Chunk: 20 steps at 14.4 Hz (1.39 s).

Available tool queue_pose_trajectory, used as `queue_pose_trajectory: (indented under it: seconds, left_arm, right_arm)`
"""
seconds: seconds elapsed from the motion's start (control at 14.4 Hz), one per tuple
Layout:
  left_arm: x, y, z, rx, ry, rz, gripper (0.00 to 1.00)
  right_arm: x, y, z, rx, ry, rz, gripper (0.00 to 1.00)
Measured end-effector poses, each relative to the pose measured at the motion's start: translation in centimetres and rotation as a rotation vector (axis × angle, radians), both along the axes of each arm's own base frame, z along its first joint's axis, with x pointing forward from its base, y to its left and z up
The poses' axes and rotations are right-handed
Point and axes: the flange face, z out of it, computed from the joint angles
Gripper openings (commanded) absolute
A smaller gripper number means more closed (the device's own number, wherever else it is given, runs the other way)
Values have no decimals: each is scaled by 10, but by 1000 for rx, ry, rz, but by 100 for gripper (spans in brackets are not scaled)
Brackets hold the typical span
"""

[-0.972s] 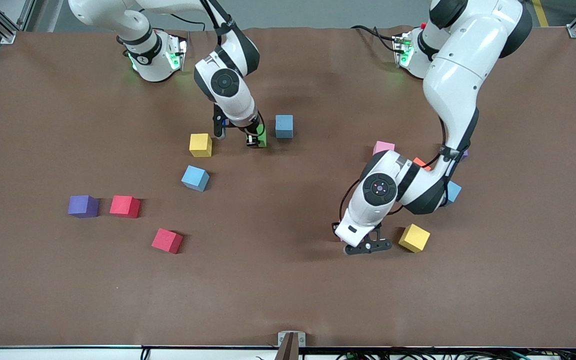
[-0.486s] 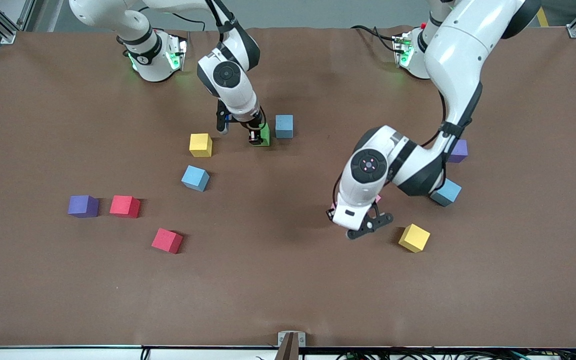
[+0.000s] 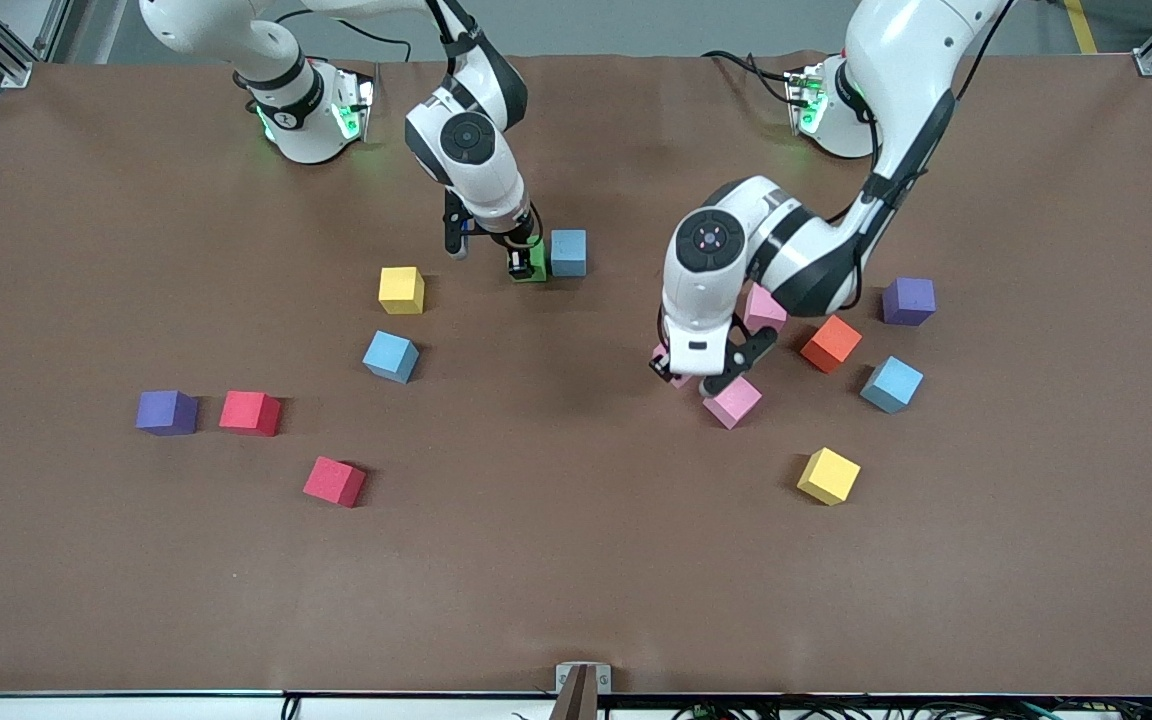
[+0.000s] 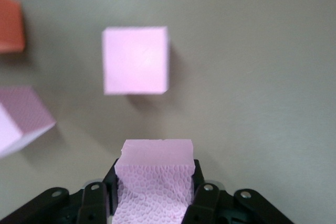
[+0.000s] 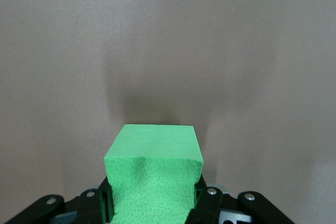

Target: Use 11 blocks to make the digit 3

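The brown tabletop [image 3: 576, 560] carries the blocks scattered in two loose groups, with no digit yet formed.

The two arms are the largest things on it. The right arm reaches down near the middle; the right gripper [image 3: 526, 262] has its fingers closed on a green block [image 5: 153, 174], held low just beside a grey-blue block [image 3: 568, 252] that sits toward the left arm's end from it. The left arm bends down over the group at its own end of the tabletop; the left gripper [image 3: 698, 370] has its fingers clamped on a pink held block [image 4: 155, 174], carried over bare tabletop close to that group.

Toward the right arm's end lie a yellow block [image 3: 401, 290], a light blue block [image 3: 391, 356], two red blocks [image 3: 249, 412] and [image 3: 334, 481], and a purple cube [image 3: 167, 412]. At the left arm's end lie a free pink block [image 3: 733, 401], another pink one [image 3: 765, 305] partly hidden by the arm, an orange block [image 3: 830, 343], a second light blue block [image 3: 891, 384], a second yellow block [image 3: 828, 476] and a second purple cube [image 3: 908, 301].

The relation that likely matters most: the green block hangs almost against the grey-blue block, nearly level with it, so setting it down flush would begin a row. For the left arm, the free pink block lies straight ahead of the fingers in the wrist view, well clear.
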Motion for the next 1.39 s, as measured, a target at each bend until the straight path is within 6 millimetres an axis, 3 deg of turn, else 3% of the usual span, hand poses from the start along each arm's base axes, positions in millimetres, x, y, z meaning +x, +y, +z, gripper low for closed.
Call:
queue_pose_trajectory:
  seconds: [0.35, 0.9, 1.18, 1.39]
  left_arm:
    - [-58, -32, -12, -28, 5, 306, 24]
    - [-135, -57, -45, 16, 27, 671, 24]
    - [-157, -64, -54, 42, -17, 774, 24]
    - [-161, -67, -54, 41, -18, 778, 24]
  right_arm:
    - [-1, 0, -4, -6, 5, -2, 2]
    - [-7, 5, -4, -13, 16, -64, 2]
    - [-13, 10, -3, -13, 19, -69, 2]
    - [-15, 12, -3, -12, 21, -65, 3]
